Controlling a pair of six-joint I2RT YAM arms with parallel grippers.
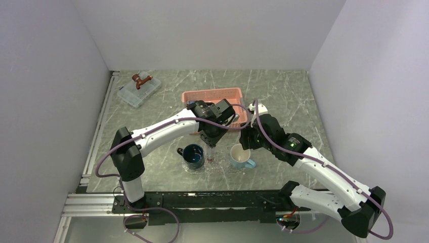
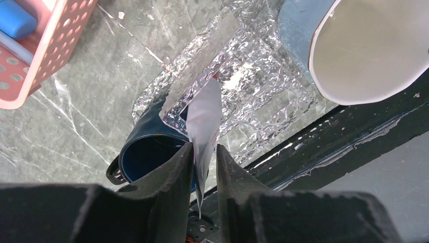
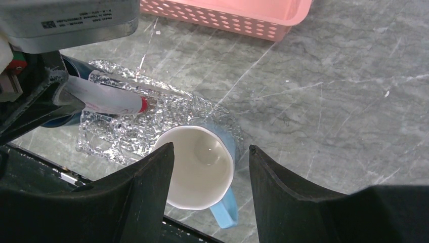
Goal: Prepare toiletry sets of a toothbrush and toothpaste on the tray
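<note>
Judging by how things lie, we are early in the job. Our left tool (image 2: 204, 148) hangs over the tray (image 2: 263, 96) with the toothpaste (image 2: 205, 116) pointing cap-down at the clear dish, in the gap between the dark blue mug (image 2: 146, 152) and the pale mug (image 3: 197, 167). The jaws stand narrow, with the tube's flat tail between them. We cannot tell whether they pinch it or have let go, nor whether the red cap touches the dish. Our right tool (image 3: 210, 148) hovers wide above the pale mug and holds nothing.

So one tube is just arriving, and we would not count it as placed yet. No toothbrush shows on the tray or anywhere we can make out. A blue shape (image 2: 15, 20) lies in the pink basket (image 2: 55, 45) on the bench (image 3: 329, 101). It may be the second tube, though we cannot be sure. Left to do, as we reckon it, are this release, both brushes and the other tube.
</note>
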